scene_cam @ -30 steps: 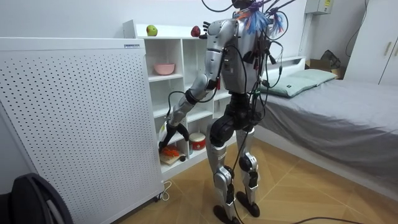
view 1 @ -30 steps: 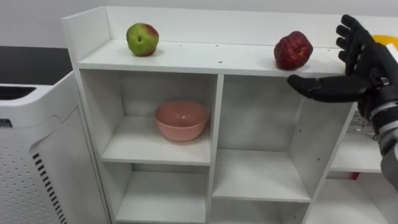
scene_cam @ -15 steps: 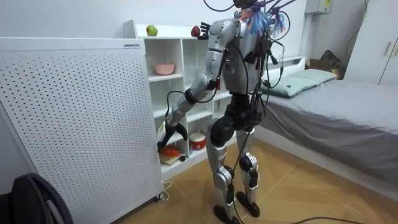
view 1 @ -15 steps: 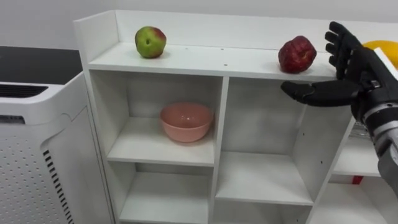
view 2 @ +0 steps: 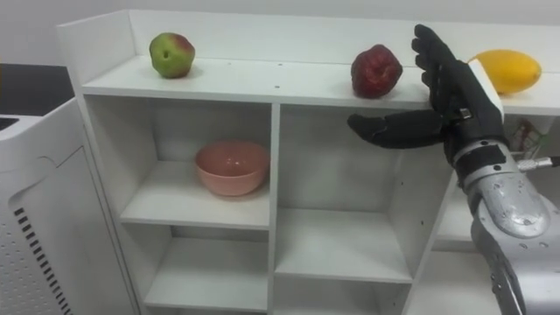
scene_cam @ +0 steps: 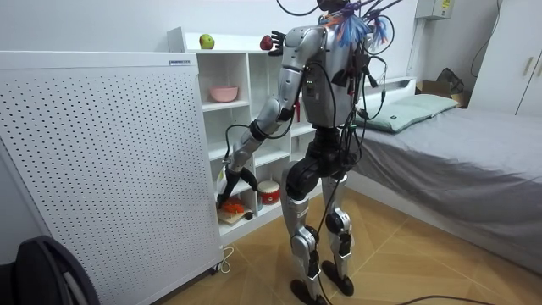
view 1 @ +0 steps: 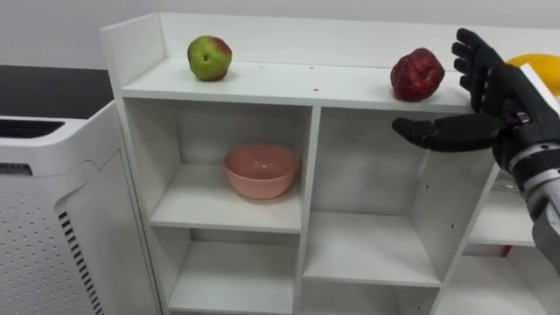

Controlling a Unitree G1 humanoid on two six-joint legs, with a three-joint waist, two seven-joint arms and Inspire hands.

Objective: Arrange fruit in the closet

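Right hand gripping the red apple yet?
No, the right hand is open with straight fingers beside the red apple, which sits free on the closet's top shelf.

Bright, even room light, with soft shadows.

Stands upright on both legs. Holds right hand [view 1: 500,92] raised near shoulder height, fingers straight and spread upward, thumb stretched out sideways to the left, palm empty. Reaches left hand [scene_cam: 230,181] low and forward, arm bent at the elbow.
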